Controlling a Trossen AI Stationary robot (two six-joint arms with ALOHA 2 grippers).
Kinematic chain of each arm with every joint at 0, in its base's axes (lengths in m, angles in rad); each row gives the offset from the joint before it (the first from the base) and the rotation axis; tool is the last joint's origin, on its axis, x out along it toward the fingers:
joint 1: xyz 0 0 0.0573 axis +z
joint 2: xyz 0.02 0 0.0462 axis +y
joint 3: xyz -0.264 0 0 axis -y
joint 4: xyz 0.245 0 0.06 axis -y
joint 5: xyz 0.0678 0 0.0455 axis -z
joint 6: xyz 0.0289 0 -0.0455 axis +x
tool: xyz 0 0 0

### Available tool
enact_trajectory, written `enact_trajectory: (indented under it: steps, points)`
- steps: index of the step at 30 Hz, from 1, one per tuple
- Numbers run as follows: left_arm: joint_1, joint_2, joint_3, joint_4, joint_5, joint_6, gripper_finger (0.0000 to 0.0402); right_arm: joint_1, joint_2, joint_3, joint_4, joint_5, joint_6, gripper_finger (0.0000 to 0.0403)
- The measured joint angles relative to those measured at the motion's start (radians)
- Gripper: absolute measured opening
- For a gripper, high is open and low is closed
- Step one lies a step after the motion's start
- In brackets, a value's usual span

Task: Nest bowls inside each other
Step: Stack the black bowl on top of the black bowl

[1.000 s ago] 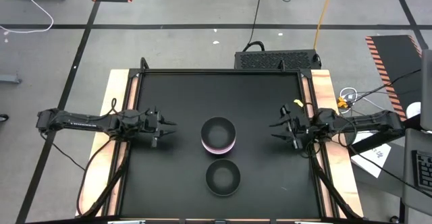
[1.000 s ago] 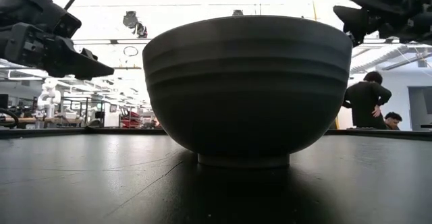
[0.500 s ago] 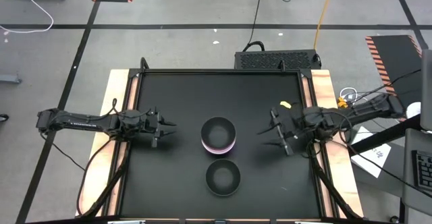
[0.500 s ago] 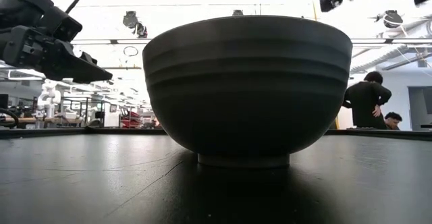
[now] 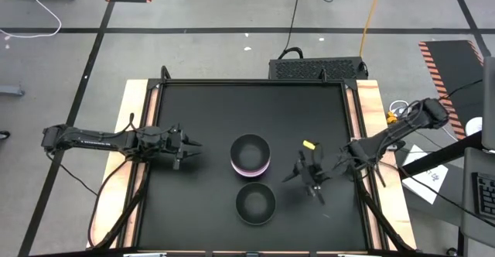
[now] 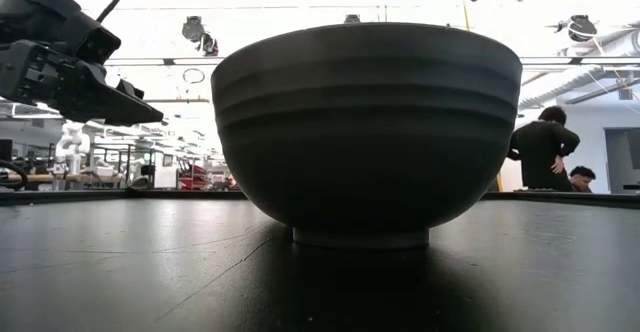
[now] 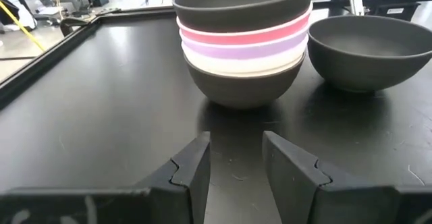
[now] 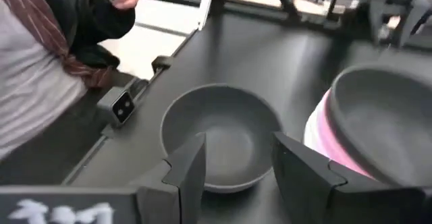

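Note:
A stack of nested bowls [image 5: 250, 155] stands at the table's middle on the foot of its lowest black bowl. In the left wrist view the stack [image 7: 243, 38] shows black, pink, lavender, white and black layers. A single black bowl [image 5: 255, 203] stands upright on its foot just nearer, and it fills the low view [image 6: 365, 132]. My left gripper [image 5: 193, 147] is open, left of the stack, apart from it. My right gripper [image 5: 302, 186] is open, right of the single bowl [image 8: 223, 133], touching nothing.
The black tabletop [image 5: 201, 110] has a raised frame and wooden side strips. A person [image 8: 40, 62] shows beyond the table's near edge in the right wrist view; another person [image 6: 545, 147] stands far off in the room. Bare tabletop lies left, right and beyond the bowls.
My right gripper has moved from the table's right edge toward the left and near edge, closing in on the single black bowl, and has turned toward it. It has stayed open. The bowls have kept their places.

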Motion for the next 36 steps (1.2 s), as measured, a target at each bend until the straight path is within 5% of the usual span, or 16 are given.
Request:
enact_trajectory:
  steps: [20,28,36]
  points:
    - [0.0,0.0,0.0,0.014,0.015,0.0,0.0136,-0.101,0.086,0.004,-0.001,-0.026,0.642,0.0156]
    - [0.0,0.0,0.0,0.014,0.026,0.008,0.0136,-0.104,0.198,0.089,-0.057,-0.031,0.647,0.0156]
    - [0.0,0.0,0.0,0.01,0.026,0.003,0.0136,-0.099,0.418,0.389,-0.429,-0.044,0.576,0.0156]
